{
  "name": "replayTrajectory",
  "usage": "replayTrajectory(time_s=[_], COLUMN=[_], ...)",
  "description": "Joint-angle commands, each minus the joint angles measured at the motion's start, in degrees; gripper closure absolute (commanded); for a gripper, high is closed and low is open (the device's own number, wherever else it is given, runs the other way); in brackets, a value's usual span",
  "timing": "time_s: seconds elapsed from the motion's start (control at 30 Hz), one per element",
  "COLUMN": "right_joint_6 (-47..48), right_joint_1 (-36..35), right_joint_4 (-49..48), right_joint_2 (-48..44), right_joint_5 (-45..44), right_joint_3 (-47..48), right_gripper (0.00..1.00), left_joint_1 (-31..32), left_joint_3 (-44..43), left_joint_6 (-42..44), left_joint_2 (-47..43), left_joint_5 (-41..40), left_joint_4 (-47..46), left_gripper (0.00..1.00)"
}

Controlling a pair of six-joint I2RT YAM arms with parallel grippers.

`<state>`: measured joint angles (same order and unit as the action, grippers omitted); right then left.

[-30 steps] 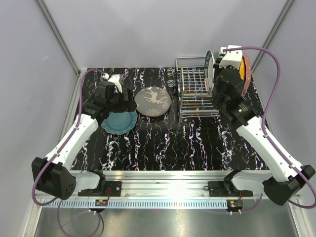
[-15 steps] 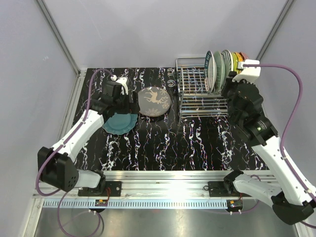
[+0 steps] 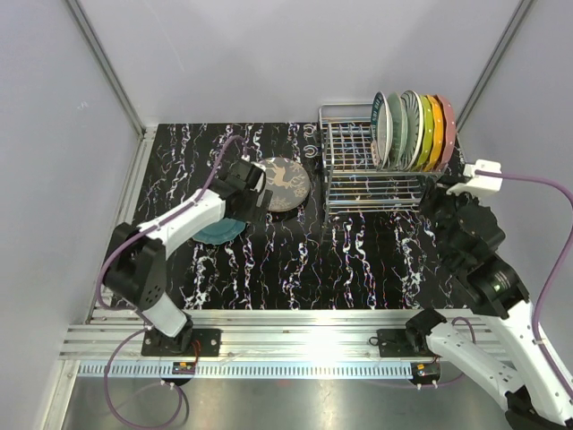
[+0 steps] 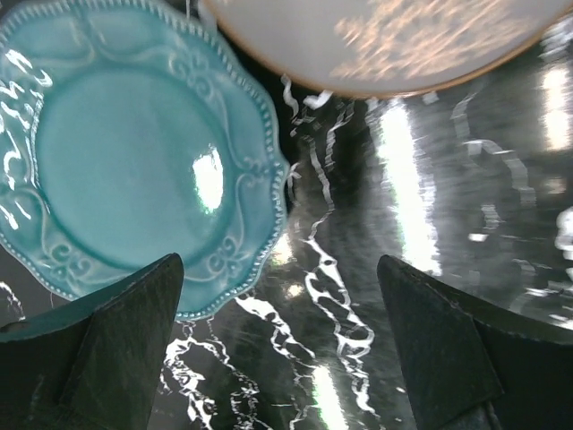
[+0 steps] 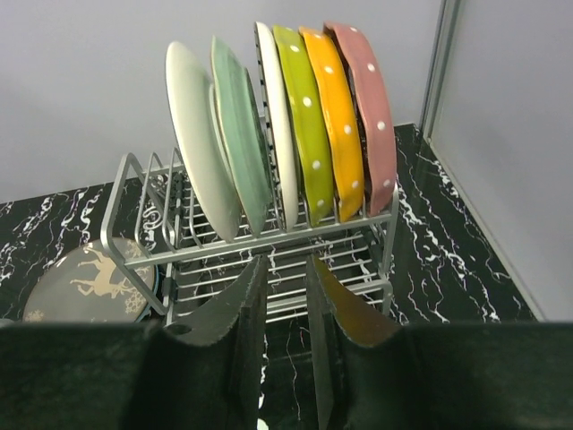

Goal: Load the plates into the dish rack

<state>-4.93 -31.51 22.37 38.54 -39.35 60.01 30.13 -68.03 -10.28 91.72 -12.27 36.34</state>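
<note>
**Six plates racked, two lying flat on the tabletop**

From above, the rectangular chrome wire dish rack (image 3: 358,170) stands at the far right of the black, white-veined tabletop (image 3: 358,260). Six plates (image 3: 412,130) stand upright in a row at its right end. A scalloped teal plate (image 3: 215,233) and a dark grey-brown plate with a pale branching motif (image 3: 282,182) lie flat to the rack's left, close together. The left arm (image 3: 188,218) reaches across the teal plate. The right arm (image 3: 474,246) sits near the rack's front right corner.

The left wrist camera shows the left tool (image 4: 282,349) with its fingers wide apart and nothing between them. It hangs over bare tabletop just beside the teal plate's rim, and the dark plate's edge shows at the top.

The right wrist camera faces the rack. From the left stand a pale plate (image 5: 197,134), a green plate (image 5: 237,125) and a white plate (image 5: 276,116). Next come a dotted yellow-green plate (image 5: 309,125), a dotted orange plate (image 5: 338,116) and a dotted pink plate (image 5: 372,107), all on edge. The right tool (image 5: 285,331) holds nothing, its fingers nearly together with a slim gap.
</note>
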Motion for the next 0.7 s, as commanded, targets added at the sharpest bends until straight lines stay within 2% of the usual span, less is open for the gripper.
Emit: replayTrajectory(time_s=[0.0, 0.33, 0.5, 0.67], right_joint_6=[-2.5, -4.7, -5.0, -5.4], right_joint_1=[0.3, 0.3, 0.3, 0.3], right_joint_4=[-0.4, -0.5, -0.6, -0.3], right_joint_2=[-2.0, -4.5, -6.5, -7.2], right_joint_5=[0.8, 3.1, 3.2, 3.8], right_joint_3=[-3.6, -5.9, -6.5, -6.5], right_gripper=[0.70, 0.70, 0.69, 0.69], left_joint_1=[0.5, 1.2, 1.5, 3.1], left_joint_3=[-2.5, -1.4, -1.1, -1.2], left_joint_6=[1.7, 2.6, 2.5, 2.3], left_joint_2=[2.9, 7.9, 10.7, 13.7], left_joint_5=[-4.5, -9.0, -12.7, -17.3], left_joint_4=[0.3, -2.1, -3.1, -4.0], left_gripper=[0.09, 0.12, 0.23, 0.28])
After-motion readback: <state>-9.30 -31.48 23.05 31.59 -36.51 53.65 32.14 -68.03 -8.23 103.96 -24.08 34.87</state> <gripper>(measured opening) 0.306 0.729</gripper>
